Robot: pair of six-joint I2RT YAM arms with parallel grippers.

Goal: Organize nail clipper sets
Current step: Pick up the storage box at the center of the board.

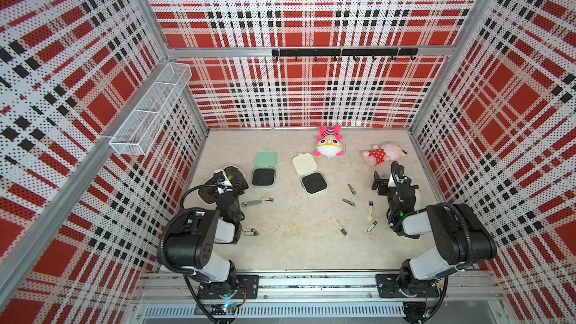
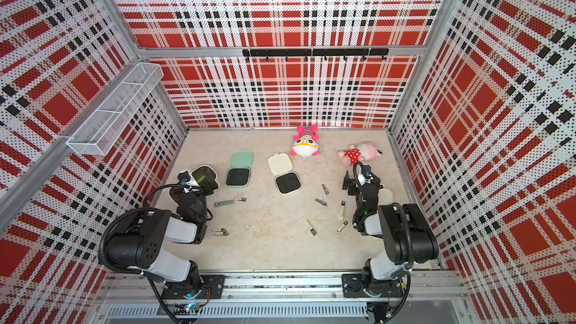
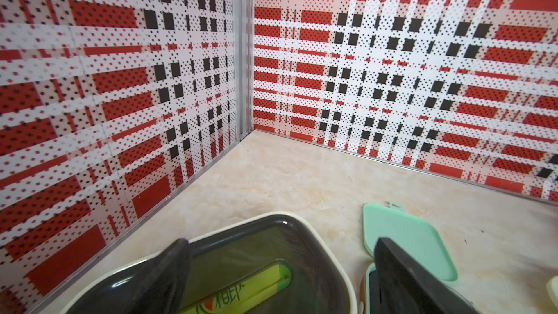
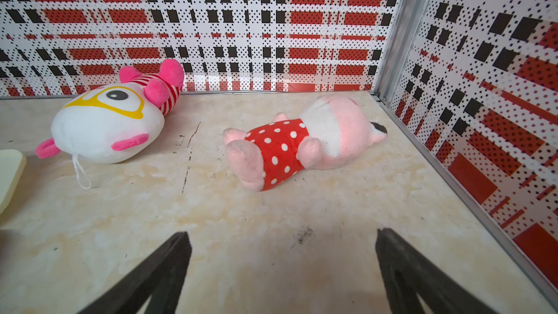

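Note:
A mint green case (image 1: pixel 264 169) and a cream case (image 1: pixel 309 173) lie open on the floor in both top views, black inserts showing. A third cream case (image 2: pixel 385 196) peeks out from under my right arm. Several silver clippers lie loose: two (image 1: pixel 251 203) beside my left arm, one (image 1: pixel 251 231) nearer the front, the others (image 1: pixel 370 210) scattered at centre right. My left gripper (image 3: pixel 280 249) hangs open over the cream bin, one finger next to the mint case (image 3: pixel 407 237). My right gripper (image 4: pixel 280 237) is open over bare floor, holding nothing.
The cream bin (image 1: pixel 240 170) with a dark green inside stands at the left wall, a green-yellow packet (image 3: pixel 241 291) in it. Two pink plush toys (image 4: pixel 105 128) (image 4: pixel 302 146) lie near the back wall. A wire basket (image 1: pixel 149 110) and a hook rail (image 1: pixel 343 52) hang on the walls.

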